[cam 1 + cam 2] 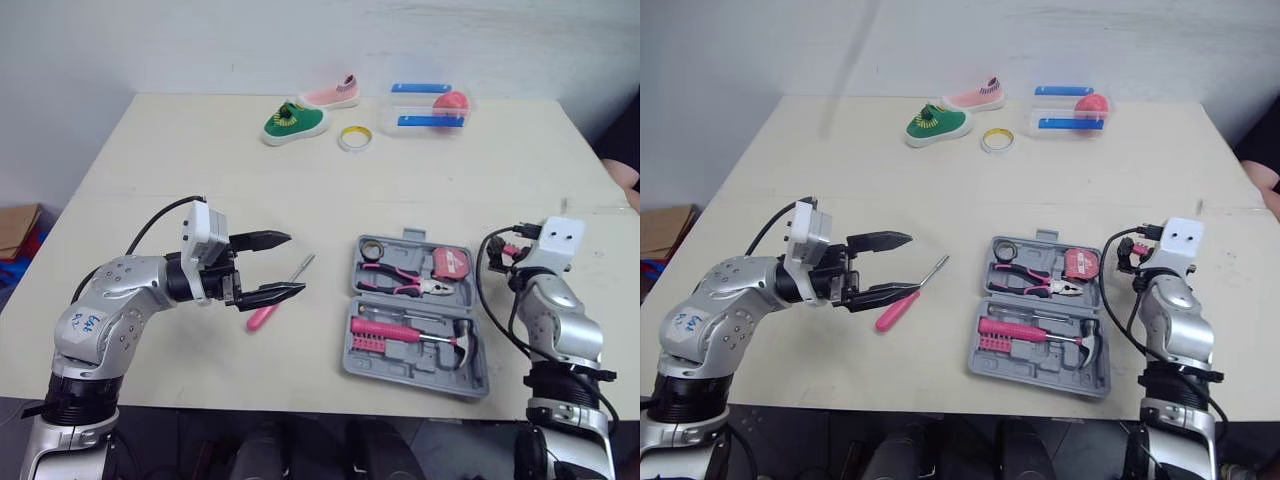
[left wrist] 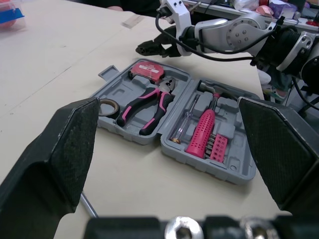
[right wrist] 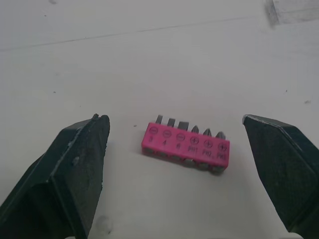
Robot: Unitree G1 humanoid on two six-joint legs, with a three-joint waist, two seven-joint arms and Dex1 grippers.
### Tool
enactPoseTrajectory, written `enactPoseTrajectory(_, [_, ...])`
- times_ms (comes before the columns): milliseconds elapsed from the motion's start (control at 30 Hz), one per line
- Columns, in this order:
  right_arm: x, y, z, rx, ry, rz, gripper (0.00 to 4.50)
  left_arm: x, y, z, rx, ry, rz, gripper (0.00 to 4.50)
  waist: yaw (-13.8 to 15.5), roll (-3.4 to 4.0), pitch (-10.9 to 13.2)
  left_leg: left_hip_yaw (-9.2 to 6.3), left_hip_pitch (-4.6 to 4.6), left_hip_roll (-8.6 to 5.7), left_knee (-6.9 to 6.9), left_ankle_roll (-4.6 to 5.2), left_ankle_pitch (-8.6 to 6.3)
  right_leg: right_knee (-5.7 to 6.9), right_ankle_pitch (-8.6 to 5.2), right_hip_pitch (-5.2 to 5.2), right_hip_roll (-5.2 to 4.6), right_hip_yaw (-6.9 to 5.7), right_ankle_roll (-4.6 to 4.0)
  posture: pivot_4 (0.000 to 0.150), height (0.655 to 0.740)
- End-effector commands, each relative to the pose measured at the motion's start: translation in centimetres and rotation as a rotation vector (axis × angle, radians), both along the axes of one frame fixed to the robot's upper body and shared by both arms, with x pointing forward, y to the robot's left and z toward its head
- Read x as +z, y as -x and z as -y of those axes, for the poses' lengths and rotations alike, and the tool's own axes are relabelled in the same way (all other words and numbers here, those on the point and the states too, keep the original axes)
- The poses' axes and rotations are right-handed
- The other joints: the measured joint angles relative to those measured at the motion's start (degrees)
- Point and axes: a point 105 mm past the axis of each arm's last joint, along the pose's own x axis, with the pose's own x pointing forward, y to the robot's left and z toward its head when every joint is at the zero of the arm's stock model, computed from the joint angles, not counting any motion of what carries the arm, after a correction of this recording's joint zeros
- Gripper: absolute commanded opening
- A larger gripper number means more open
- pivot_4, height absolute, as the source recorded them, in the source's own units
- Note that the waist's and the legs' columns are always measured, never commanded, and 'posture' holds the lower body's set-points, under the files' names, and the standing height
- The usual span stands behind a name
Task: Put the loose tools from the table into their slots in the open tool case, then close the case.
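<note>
The grey tool case lies open on the table's near right part, holding pliers, a tape measure, a hammer and a clear-handled driver. A loose pink-handled screwdriver lies left of the case. My left gripper is open, its tips well above and beside the screwdriver's shaft, pointing toward the case. A loose pink bit holder lies on the table right of the case. My right gripper hangs open above the holder, straddling it without touching.
At the table's far side sit a green shoe, a pink shoe, a yellow tape ring and a clear box with blue and red items. A cardboard box stands on the floor at left.
</note>
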Motion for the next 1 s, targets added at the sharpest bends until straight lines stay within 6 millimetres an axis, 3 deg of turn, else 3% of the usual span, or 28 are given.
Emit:
enactPoseTrajectory(33, [1.3, 0.1, 0.8, -0.070, 0.011, 0.044, 4.50, 0.4, 0.3, 0.3, -0.021, -0.005, 0.037, 4.46, 0.00, 0.00, 0.00, 0.03, 0.00, 0.00, -0.01, 0.00, 0.00, 0.02, 0.00, -0.03, 0.00, 0.02, 0.00, 0.150, 0.7400])
enactPoseTrajectory(633, [-1.3, -1.7, 0.3, -0.192, -0.155, -0.028, 4.50, 0.4, 0.5, 0.3, -0.028, -0.014, 0.044, 4.46, -0.36, -0.05, -0.03, 0.70, -0.01, 0.12, 0.00, 0.01, 0.01, 0.32, 0.01, -0.51, 0.29, 0.91, 0.02, 0.150, 0.7400])
enactPoseTrajectory(867, [-2.2, -1.6, 0.9, -0.199, -0.080, -0.057, 4.50, 0.5, 0.5, 0.3, -0.030, -0.018, 0.044, 4.46, -0.44, -0.24, -0.14, 0.73, 0.01, 0.13, 0.00, 0.03, -0.01, 0.31, 0.01, -0.51, 0.30, 0.95, 0.02, 0.150, 0.7400])
enactPoseTrajectory(1000, [-2.4, -1.7, 0.8, -0.192, -0.063, -0.062, 3.22, 0.6, 0.4, 0.2, -0.032, -0.021, 0.046, 4.50, -0.37, -0.26, -0.15, 0.75, 0.02, 0.13, 0.01, 0.04, -0.02, 0.31, 0.01, -0.49, 0.29, 0.98, 0.03, 0.150, 0.7400])
